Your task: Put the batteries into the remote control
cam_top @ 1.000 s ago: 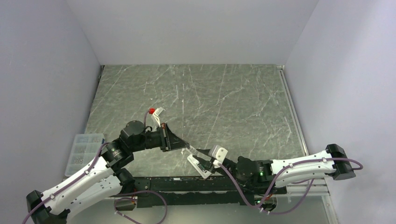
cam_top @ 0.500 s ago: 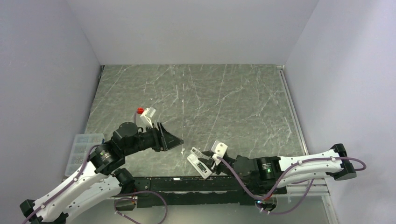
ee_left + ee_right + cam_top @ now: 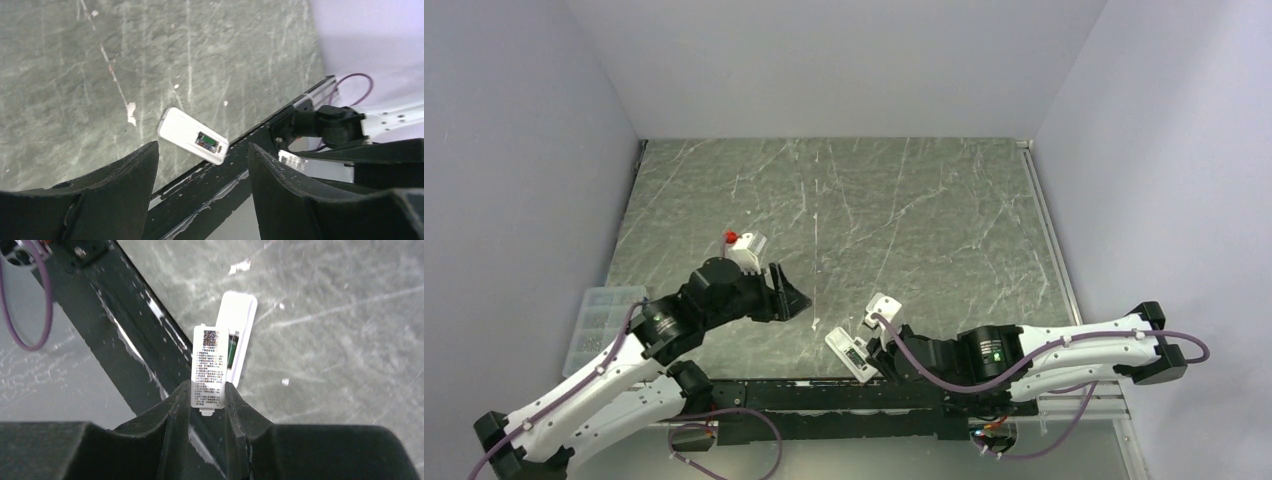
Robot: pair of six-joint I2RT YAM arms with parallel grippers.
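The white remote control (image 3: pixel 849 353) lies flat by the table's near edge, back side up, with its battery bay open (image 3: pixel 207 142). Something green and dark sits in the bay; I cannot tell whether it is the batteries, and none lie loose. My right gripper (image 3: pixel 207 387) is shut on a small white battery cover with a printed label (image 3: pixel 208 369), held well above the remote (image 3: pixel 239 335). In the top view the right gripper (image 3: pixel 876 348) sits at the remote's right end. My left gripper (image 3: pixel 797 300) hangs open and empty to the left of the remote, its dark fingers (image 3: pixel 125 175) wide apart.
A black rail (image 3: pixel 824 395) runs along the near edge, right beside the remote. A clear parts box (image 3: pixel 604 325) stands at the left edge. Small white chips (image 3: pixel 131 111) lie on the grey marbled table (image 3: pixel 904 220). Walls close in left, right and back.
My left gripper has opened and drawn back to the left, away from the remote. The right arm has shifted slightly right and lower, carrying the cover over the remote.
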